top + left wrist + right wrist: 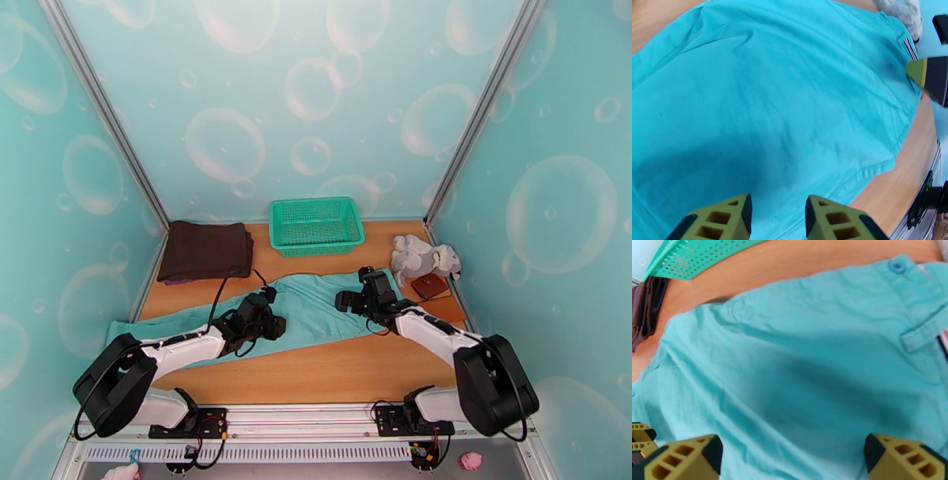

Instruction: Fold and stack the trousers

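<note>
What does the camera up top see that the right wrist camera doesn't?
The top view adds the left arm, the right arm, the full length of the teal trousers and a small brown item near their waist. The right wrist view adds close detail: the blue button and a belt loop. Both share the trousers, the green basket and the dark brown folded garment.
</note>
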Motion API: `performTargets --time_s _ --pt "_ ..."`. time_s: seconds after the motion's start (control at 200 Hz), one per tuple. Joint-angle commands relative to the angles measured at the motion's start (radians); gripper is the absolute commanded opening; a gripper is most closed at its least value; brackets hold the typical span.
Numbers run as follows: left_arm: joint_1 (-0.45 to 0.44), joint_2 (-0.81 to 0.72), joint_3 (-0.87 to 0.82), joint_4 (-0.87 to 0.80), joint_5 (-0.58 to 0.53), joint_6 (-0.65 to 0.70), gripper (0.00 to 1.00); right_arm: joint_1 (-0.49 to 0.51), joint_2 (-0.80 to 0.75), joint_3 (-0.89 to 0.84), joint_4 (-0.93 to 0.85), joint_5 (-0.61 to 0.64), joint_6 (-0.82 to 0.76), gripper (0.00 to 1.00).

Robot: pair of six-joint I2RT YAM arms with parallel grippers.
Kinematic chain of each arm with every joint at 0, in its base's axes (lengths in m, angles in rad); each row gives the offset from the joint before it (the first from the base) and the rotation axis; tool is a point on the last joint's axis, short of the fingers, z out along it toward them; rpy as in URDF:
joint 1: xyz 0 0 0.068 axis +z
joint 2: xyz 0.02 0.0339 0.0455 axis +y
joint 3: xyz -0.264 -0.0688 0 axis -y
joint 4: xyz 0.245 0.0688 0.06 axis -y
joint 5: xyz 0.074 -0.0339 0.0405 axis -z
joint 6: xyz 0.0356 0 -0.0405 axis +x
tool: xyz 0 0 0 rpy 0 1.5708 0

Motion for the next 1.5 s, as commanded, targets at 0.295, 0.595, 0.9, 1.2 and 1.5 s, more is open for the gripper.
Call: performTargets --time_s 0.295,0.595,0.9,1.2,1.5 --pt "0.021 -0.126 -0.207 -0.189 -0.193 -0.475 0.43 -0.013 -0.044 -0.183 0.016 0.006 0.196 0.99" --pt "0.022 -0.316 -0.31 -0.277 -0.159 -0.524 0.43 0.113 -0.309 -0.245 -0.238 0.169 0.398 0.99" --pt "0.0 -0.535 -0.229 -0.288 -0.107 -0.309 0.41 0.248 -0.444 -0.112 -0.517 0.449 0.457 0.99" --pt "-0.019 -0.245 -0.041 -0.13 -0.104 -0.159 0.41 0.333 0.01 0.119 0.003 0.109 0.238 0.99" --pt "-0.032 -0.061 -0.024 0.014 0.004 -0.174 0.41 0.256 0.11 -0.006 0.015 0.133 0.346 0.99"
